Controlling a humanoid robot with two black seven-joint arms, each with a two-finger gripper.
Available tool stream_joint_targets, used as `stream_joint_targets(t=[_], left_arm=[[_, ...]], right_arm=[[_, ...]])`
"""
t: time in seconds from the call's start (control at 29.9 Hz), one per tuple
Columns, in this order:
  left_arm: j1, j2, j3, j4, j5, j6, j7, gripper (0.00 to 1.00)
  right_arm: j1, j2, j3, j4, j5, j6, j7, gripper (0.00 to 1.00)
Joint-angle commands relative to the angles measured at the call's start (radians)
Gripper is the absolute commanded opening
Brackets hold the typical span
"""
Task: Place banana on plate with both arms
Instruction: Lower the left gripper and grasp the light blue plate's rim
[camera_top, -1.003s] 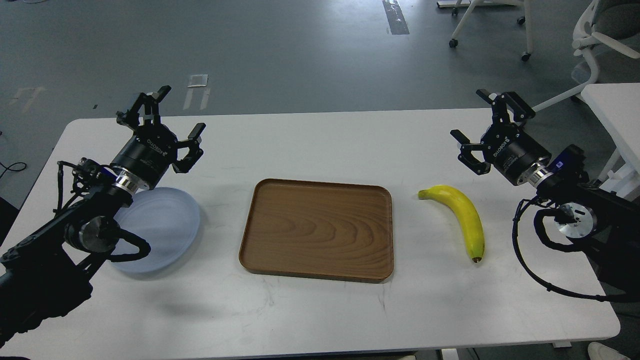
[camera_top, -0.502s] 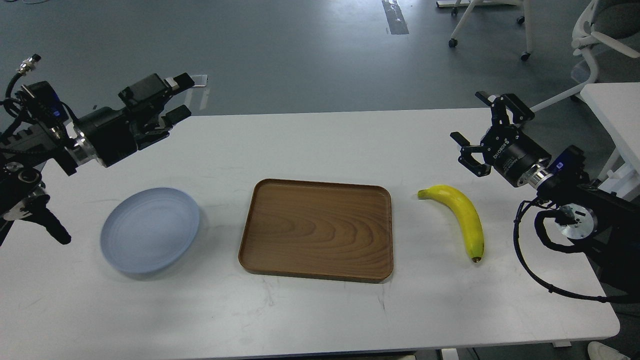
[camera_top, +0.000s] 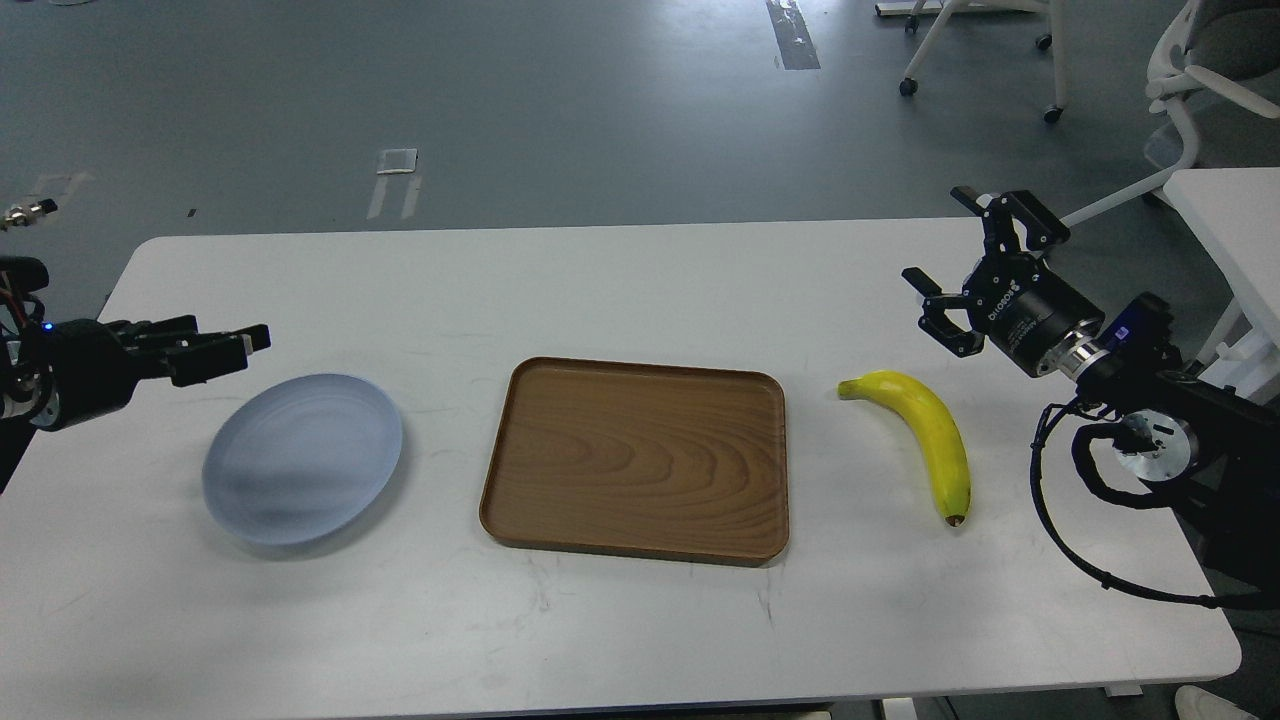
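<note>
The yellow banana (camera_top: 932, 437) lies on the white table (camera_top: 640, 290), to the right of the wooden tray, dark tip toward me. The pale blue-grey plate (camera_top: 302, 457) sits empty on the left side of the table. My right gripper (camera_top: 968, 262) is open and empty, hovering above and to the right of the banana's stem end. My left gripper (camera_top: 215, 346) is low at the left edge, pointing right, just left of and above the plate. Its fingers look close together, seen edge-on, and hold nothing; I cannot tell if they are open.
A brown rectangular wooden tray (camera_top: 636, 459) lies in the table's middle, between plate and banana. A second white table (camera_top: 1225, 225) and white chairs (camera_top: 1200, 70) stand at the right, beyond the table's edge. Grey floor lies behind.
My left arm swung off the plate, up and left, then dropped low beside the plate, pointing right. The plate is now fully uncovered. The right arm and banana have not moved.
</note>
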Motion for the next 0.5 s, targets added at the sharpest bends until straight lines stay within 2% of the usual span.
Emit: stream_joint_targets(t=[0.0,0.13,0.37,0.47], left_arm=[[0.027,-0.005,0.035,0.06,-0.036,0.002,0.0,0.99],[0.05,-0.008,0.053,0.086,-0.07,0.002,0.0,0.99],[0.085,-0.08,0.076,0.202,-0.079,0.007,0.0,0.98],[0.088,-0.09,0.078,0.208,-0.086,0.016,0.0,0.97]], right_arm=[[-0.006,0.001,0.001,0.0,-0.001,0.0,0.0,1.0],[-0.006,0.003,0.003,-0.002,0.0,0.0,0.0,1.0],[-0.006,0.0,0.004,-0.002,-0.001,0.0,0.0,1.0],[-0.008,0.0,0.003,-0.002,-0.001,0.0,0.0,1.0]])
